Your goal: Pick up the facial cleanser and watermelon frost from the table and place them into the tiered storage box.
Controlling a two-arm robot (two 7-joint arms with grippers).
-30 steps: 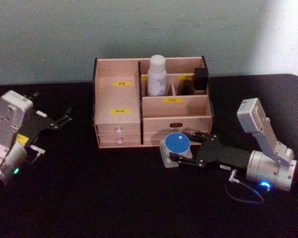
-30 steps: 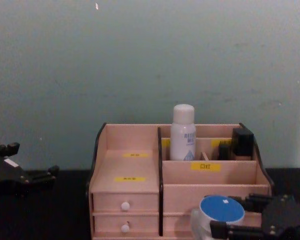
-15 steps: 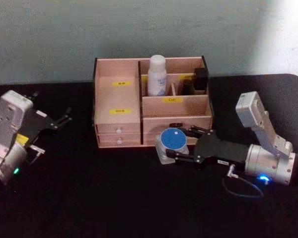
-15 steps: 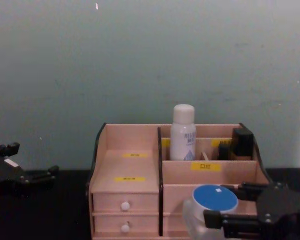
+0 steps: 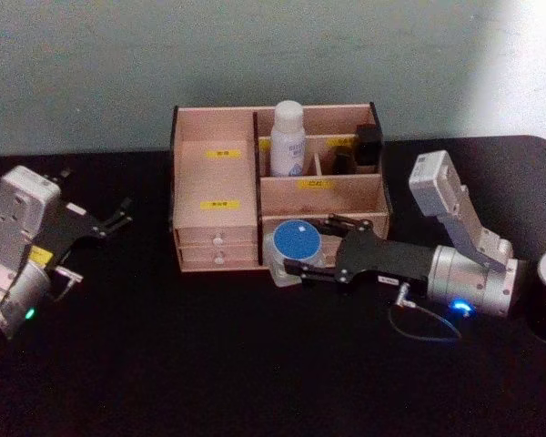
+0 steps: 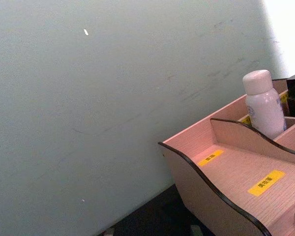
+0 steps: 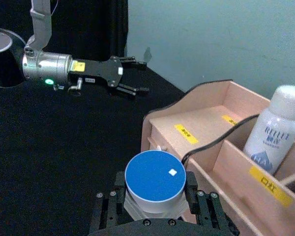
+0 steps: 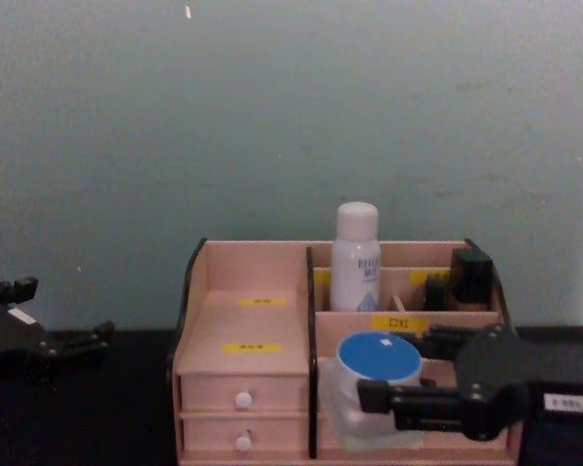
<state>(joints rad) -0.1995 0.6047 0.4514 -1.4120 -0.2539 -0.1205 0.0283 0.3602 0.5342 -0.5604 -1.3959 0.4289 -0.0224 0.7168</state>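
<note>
End effector (image 5: 307, 244) around round-lidded watermelon frost (image 5: 294, 242)

At four o'clock on the table, the right arm ends in a silvery metal cylinder wrist (image 5: 469, 287) with a small blue light (image 5: 455, 308) and a thin grey cable loop (image 5: 425, 334) below it. A white box-shaped camera housing (image 5: 434, 185) sits on a grey bracket above. The flat black right gripper (image 5: 308, 246) carries a small white label (image 5: 386, 280), and small round screws (image 7: 144, 222) show at its finger mounts. At eight o'clock the left arm looks the same: a silvery wrist with a green light (image 5: 27, 315), a yellow sticker (image 5: 38, 257), a white box (image 5: 27, 196) and the black left gripper (image 5: 123, 214) with thin fingers.
</note>
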